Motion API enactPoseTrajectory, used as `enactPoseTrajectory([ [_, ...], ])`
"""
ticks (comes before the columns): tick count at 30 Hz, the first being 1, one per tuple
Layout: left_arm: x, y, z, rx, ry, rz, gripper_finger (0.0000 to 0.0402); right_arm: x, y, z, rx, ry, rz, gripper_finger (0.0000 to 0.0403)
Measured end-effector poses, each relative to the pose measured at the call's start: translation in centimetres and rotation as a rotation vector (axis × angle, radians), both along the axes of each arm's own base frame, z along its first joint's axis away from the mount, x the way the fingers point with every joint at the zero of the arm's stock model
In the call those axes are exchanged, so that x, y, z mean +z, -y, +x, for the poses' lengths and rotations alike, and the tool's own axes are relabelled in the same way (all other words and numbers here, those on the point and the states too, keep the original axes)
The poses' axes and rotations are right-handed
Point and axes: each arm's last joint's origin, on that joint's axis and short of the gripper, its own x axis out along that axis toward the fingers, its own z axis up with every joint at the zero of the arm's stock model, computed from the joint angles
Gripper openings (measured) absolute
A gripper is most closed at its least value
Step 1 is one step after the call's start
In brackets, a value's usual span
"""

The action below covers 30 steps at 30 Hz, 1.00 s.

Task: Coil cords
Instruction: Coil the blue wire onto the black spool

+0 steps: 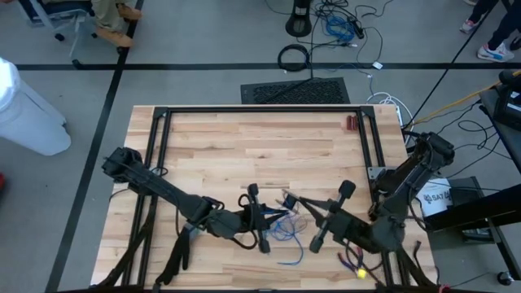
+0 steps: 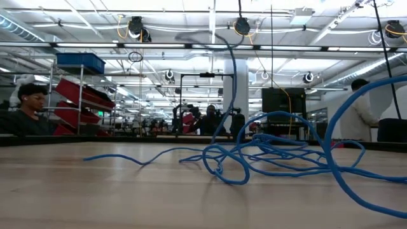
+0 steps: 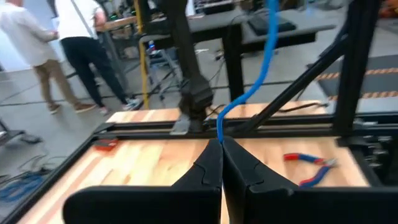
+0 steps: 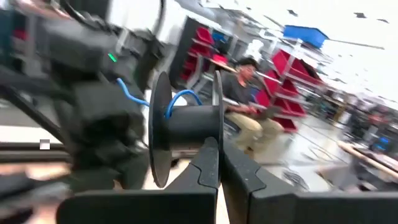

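Low view shows the cord (image 2: 267, 152) lying mostly loose in a messy blue tangle on the table (image 2: 127, 197), near the front middle between the two arms, so I think most of the coiling is not done yet. Left gripper (image 3: 221, 144) is pinched shut on the cord, which rises from its tips. Right gripper (image 4: 219, 148) looks closed too, its tips touching a black spool (image 4: 186, 127) (a bit of blue cord sits on it).
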Motion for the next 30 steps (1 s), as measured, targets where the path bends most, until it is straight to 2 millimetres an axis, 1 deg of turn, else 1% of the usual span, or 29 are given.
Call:
enactPoseTrajectory([
  [4, 0.2, 0.1, 0.0, -0.011, 0.021, -0.012, 0.0001, -0.6, 0.7, 0.6, -0.033, -0.014, 0.009, 0.0],
  [10, 0.7, 0.8, -0.2, -0.096, 0.065, -0.037, 0.0001, -1.3, 1.2, 1.1, -0.054, -0.051, -0.01, 0.0],
  [15, 2.3, 2.2, -0.7, -0.138, 0.097, 0.008, 0.0001, -1.6, 1.2, 1.1, -0.049, -0.074, -0.034, 0.0],
  [19, 3.5, 3.3, -1.8, -0.155, 0.12, 0.028, 0.0001, -1.7, 1.2, 1.0, -0.037, -0.092, -0.053, 0.0],
  [21, 4.3, 3.7, -2.7, -0.149, 0.134, 0.032, 0.0001, -1.8, 1.0, 1.0, 0.0, -0.101, -0.059, 0.0],
  [26, 5.5, 4.5, -4.9, -0.077, 0.108, 0.097, 0.0001, -1.9, 0.7, 1.1, 0.116, -0.111, -0.058, 0.0],
  [30, 6.2, 4.8, -6.6, -0.023, 0.071, 0.139, 0.0001, -1.9, 0.6, 1.1, 0.147, -0.115, -0.061, 0.0],
])
